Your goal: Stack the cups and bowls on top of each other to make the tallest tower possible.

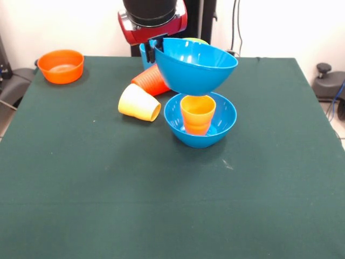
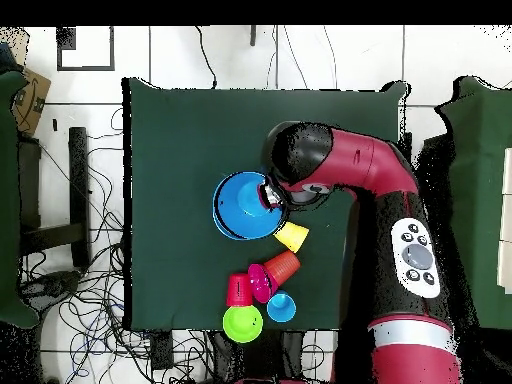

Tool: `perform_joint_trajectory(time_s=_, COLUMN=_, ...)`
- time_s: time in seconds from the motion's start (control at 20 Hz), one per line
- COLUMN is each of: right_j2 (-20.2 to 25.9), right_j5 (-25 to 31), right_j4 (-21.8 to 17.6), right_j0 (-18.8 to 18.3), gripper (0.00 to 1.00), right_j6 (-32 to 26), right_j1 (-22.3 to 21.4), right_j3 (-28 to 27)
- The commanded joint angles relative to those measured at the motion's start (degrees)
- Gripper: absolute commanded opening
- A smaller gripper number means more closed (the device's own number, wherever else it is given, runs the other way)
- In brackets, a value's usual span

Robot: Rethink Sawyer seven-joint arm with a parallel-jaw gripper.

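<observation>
My gripper (image 1: 155,49) is shut on the rim of a large blue bowl (image 1: 197,65) and holds it tilted in the air. Right below it a second large blue bowl (image 1: 221,127) stands on the table with a yellow-orange cup (image 1: 198,113) upright inside. A pale yellow cup (image 1: 139,102) and an orange cup (image 1: 151,80) lie on their sides to the left. A light blue cup (image 1: 144,54) shows behind the gripper. In the overhead view the gripper (image 2: 270,196) is at the edge of the held blue bowl (image 2: 240,205), which hides the lower bowl.
An orange bowl (image 1: 61,66) stands at the table's far left corner. In the overhead view a red cup (image 2: 238,290), a pink-red bowl (image 2: 260,282), a lime-green bowl (image 2: 242,323) and the light blue cup (image 2: 281,307) cluster near the robot's side of the green table (image 2: 170,150).
</observation>
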State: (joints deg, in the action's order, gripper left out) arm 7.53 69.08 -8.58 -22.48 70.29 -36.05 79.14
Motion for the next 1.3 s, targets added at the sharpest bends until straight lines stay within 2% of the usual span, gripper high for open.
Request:
perform_joint_trajectory(time_s=0.05, right_j2=1.7, right_j5=3.9, right_j4=0.8, right_j0=1.2, gripper=0.0, right_j6=8.4, right_j1=3.8, right_j3=-1.7)
perform_joint_trajectory(time_s=0.5, right_j2=1.4, right_j5=2.4, right_j4=2.1, right_j0=1.6, gripper=0.0, right_j6=10.4, right_j1=3.7, right_j3=0.6)
perform_joint_trajectory(time_s=1.3, right_j2=1.5, right_j5=-3.6, right_j4=1.9, right_j0=1.3, gripper=0.0, right_j6=9.4, right_j1=2.5, right_j3=3.4)
